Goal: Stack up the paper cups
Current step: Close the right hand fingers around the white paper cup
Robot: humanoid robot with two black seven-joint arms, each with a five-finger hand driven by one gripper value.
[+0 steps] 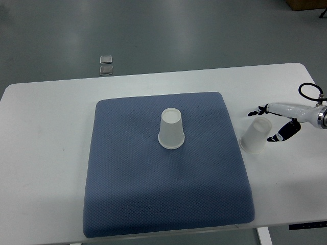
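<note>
A white table [46, 153] fills most of the top view. A big blue mat [153, 204] lies in the middle of it. The mat is soft-looking and has tiny bumps all over it.

One paper cup [171, 128] stands on the mat, near the middle and a bit toward the far side. It is white and plain. It stands upside down, with its wide mouth flat on the mat and its small round bottom facing up. It looks a little see-through, like thin paper.

A second cup [256, 136] is off the mat, on the bare table just to the right of the mat's edge. It is white and plain too. It also stands upside down, with its wide open end flat on the table and its small end facing up.

The right hand [278, 122] comes in from the right side. It is white with dark fingertips. One finger [258, 111] reaches out above the second cup, and another finger [284, 133] curls in beside the cup's small end. The fingers sit on both sides of the cup, but they are open and do not squeeze it.

Two small clear squares [106, 65] lie on the grey floor past the far edge of the table.
</note>
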